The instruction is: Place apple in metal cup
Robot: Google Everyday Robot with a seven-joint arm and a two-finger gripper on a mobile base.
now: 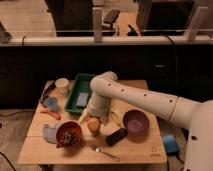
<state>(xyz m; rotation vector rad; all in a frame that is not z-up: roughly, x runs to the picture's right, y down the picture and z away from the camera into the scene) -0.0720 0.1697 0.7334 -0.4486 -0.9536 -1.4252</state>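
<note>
The apple (93,126), small, round and yellowish-orange, sits low at the middle of the wooden table (140,152). My gripper (94,119) comes down from the white arm (135,97) and is open above the apple, not touching it. I see no metal cup between the apple and the red-brown bowl.
A red-brown bowl (69,134) with food stands left of the apple, a purple bowl (136,121) to its right. A green tray (80,93), white paper cup (62,85), orange carrot-like thing (51,114), black object (116,136) and fork (105,152) also lie on the table.
</note>
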